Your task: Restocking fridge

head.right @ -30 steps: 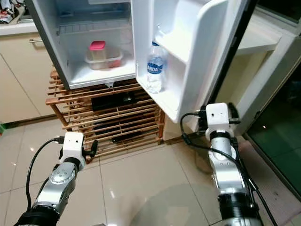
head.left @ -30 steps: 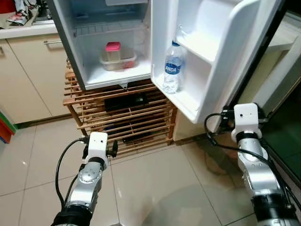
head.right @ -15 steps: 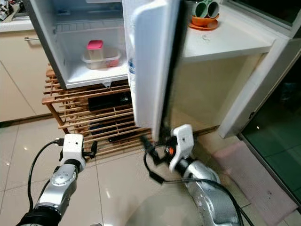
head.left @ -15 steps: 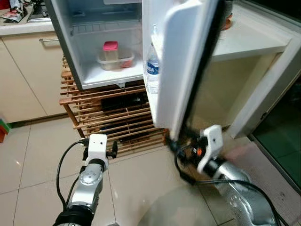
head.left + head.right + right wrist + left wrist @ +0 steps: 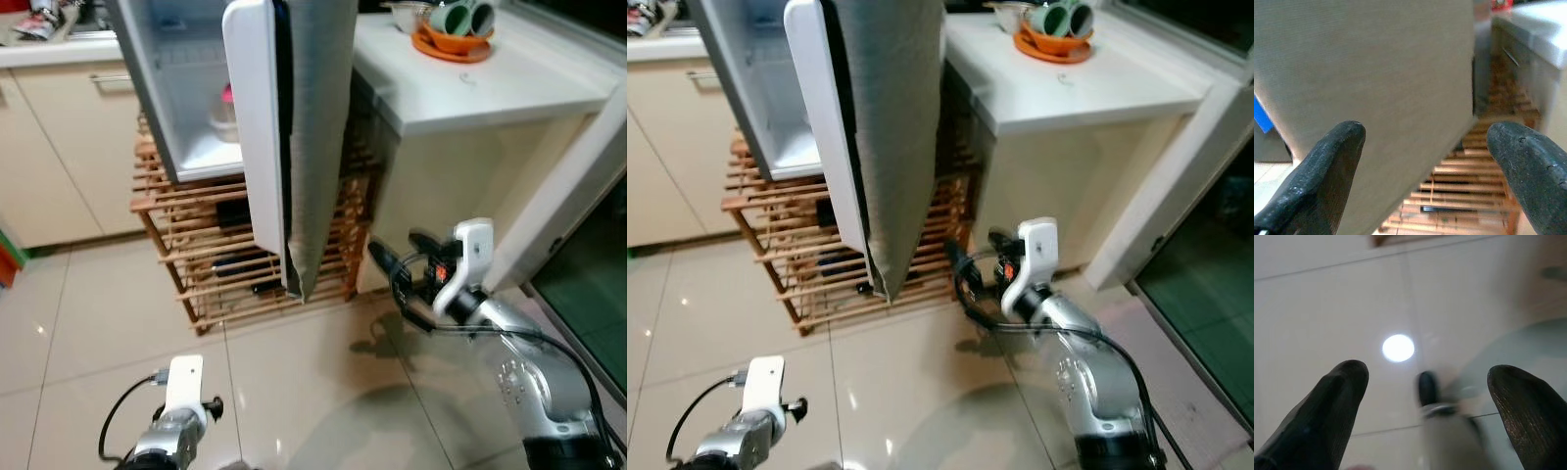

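The fridge door (image 5: 318,117) stands nearly edge-on, its grey outer face turned to me and its white inner edge (image 5: 253,127) toward the open fridge compartment (image 5: 191,88). A pink-lidded container (image 5: 227,96) peeks out inside. My right gripper (image 5: 392,251) is open, low on the right, pointing at the door's grey face (image 5: 1376,73) from close by; whether it touches the door is unclear. My left gripper (image 5: 1430,377) hangs open over the floor tiles, with nothing between its fingers.
A wooden slatted rack (image 5: 196,255) stands under the fridge. To the right is a white counter (image 5: 490,93) carrying an orange tray with green cups (image 5: 453,27). A dark glass door (image 5: 588,264) is at the far right. Glossy tile floor (image 5: 323,372) lies in front.
The fridge door has swung from wide open to about half open, hiding the water bottle on its shelf. My right arm swept left behind it. My left arm has dropped lower.
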### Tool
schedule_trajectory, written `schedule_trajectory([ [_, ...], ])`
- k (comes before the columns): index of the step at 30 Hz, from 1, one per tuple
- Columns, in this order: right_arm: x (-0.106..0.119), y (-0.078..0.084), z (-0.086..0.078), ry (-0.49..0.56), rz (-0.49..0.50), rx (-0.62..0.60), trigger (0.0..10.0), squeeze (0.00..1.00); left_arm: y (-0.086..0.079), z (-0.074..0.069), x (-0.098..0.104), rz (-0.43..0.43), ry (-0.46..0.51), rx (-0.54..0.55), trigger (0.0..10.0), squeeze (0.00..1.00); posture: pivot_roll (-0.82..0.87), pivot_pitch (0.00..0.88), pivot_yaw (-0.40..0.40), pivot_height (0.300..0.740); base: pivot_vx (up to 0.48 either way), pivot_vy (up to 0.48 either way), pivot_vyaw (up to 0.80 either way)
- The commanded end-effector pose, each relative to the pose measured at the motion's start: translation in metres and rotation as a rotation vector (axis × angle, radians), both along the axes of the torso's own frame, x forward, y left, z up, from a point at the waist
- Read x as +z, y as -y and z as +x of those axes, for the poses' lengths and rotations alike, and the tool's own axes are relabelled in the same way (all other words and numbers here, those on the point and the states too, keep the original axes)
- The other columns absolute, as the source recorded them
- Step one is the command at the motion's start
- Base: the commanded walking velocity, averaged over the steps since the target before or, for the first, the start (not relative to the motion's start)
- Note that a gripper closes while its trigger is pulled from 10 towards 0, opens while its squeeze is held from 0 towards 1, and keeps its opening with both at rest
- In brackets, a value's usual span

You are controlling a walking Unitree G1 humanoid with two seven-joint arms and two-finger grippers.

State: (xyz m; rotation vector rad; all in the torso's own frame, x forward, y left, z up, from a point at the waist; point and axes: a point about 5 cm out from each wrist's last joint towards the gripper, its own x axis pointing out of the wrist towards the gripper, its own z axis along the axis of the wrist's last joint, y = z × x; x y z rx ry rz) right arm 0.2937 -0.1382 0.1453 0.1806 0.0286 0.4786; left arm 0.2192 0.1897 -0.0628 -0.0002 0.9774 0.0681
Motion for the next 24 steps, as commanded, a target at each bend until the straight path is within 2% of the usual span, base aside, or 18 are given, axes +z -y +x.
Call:
schedule_trajectory([
  [1, -0.006, -0.001, 0.001, -0.019, -0.02, -0.007, 10.0, 0.0, 0.031, 0.018, 0.011, -0.111, 0.058, -0.155, 10.0, 0.0, -0.08, 0.0, -0.023, 0.74, 0.0, 0.0, 0.0],
  [2, -0.006, -0.001, 0.001, -0.019, -0.02, -0.007, 10.0, 0.0, 0.031, 0.018, 0.011, -0.111, 0.058, -0.155, 10.0, 0.0, -0.08, 0.0, -0.023, 0.74, 0.0, 0.0, 0.0],
  [5, -0.011, -0.007, 0.0, -0.034, -0.037, 0.019, 10.0, 0.0, 0.065, 0.027, 0.019, -0.279, 0.037, -0.286, 10.0, 0.0, -0.07, 0.0, -0.024, 0.74, 0.0, 0.0, 0.0],
  [7, -0.014, -0.011, -0.001, -0.037, -0.055, 0.023, 10.0, 0.0, 0.08, 0.033, 0.025, -0.346, 0.027, -0.338, 10.0, 0.0, -0.07, 0.0, -0.024, 0.74, 0.0, 0.0, 0.0],
  [13, -0.017, -0.013, 0.0, -0.04, -0.039, 0.012, 10.0, 0.0, 0.1, 0.048, 0.043, -0.408, 0.051, -0.405, 10.0, 0.0, -0.08, 0.0, -0.018, 0.74, 0.0, 0.0, 0.0],
  [16, -0.018, -0.015, -0.001, -0.041, -0.039, 0.019, 10.0, 0.0, 0.12, 0.054, 0.057, -0.475, 0.073, -0.504, 10.0, 0.0, -0.08, 0.0, -0.021, 0.74, 0.0, 0.0, 0.0],
  [18, -0.019, -0.016, -0.001, -0.043, -0.041, 0.022, 10.0, 0.0, 0.135, 0.059, 0.07, -0.517, 0.114, -0.611, 10.0, 0.0, -0.08, 0.0, -0.023, 0.74, 0.0, 0.0, 0.0],
  [19, -0.019, -0.016, -0.001, -0.043, -0.041, 0.022, 10.0, 0.0, 0.135, 0.059, 0.07, -0.517, 0.114, -0.611, 10.0, 0.0, -0.08, 0.0, -0.023, 0.74, 0.0, 0.0, 0.0],
  [20, -0.019, -0.016, -0.001, -0.044, -0.042, 0.023, 10.0, 0.0, 0.144, 0.063, 0.081, -0.545, 0.158, -0.689, 10.0, 0.0, -0.07, 0.0, -0.026, 0.74, 0.0, 0.0, 0.0],
  [21, -0.021, -0.016, -0.001, -0.049, -0.044, 0.022, 10.0, 0.0, 0.158, 0.069, 0.099, -0.554, 0.248, -0.807, 10.0, 0.0, -0.07, 0.0, -0.031, 0.74, 0.0, 0.0, 0.0],
  [22, -0.021, -0.016, -0.001, -0.049, -0.044, 0.022, 10.0, 0.0, 0.158, 0.069, 0.099, -0.554, 0.248, -0.807, 10.0, 0.0, -0.07, 0.0, -0.031, 0.74, 0.0, 0.0, 0.0],
  [23, -0.022, -0.017, -0.001, -0.052, -0.045, 0.024, 10.0, 0.0, 0.166, 0.074, 0.115, -0.573, 0.318, -0.865, 10.0, 0.0, -0.07, 0.0, -0.028, 0.74, 0.0, 0.0, 0.0],
  [24, -0.022, -0.017, -0.001, -0.052, -0.045, 0.024, 10.0, 0.0, 0.166, 0.074, 0.115, -0.573, 0.318, -0.865, 10.0, 0.0, -0.07, 0.0, -0.028, 0.74, 0.0, 0.0, 0.0],
])
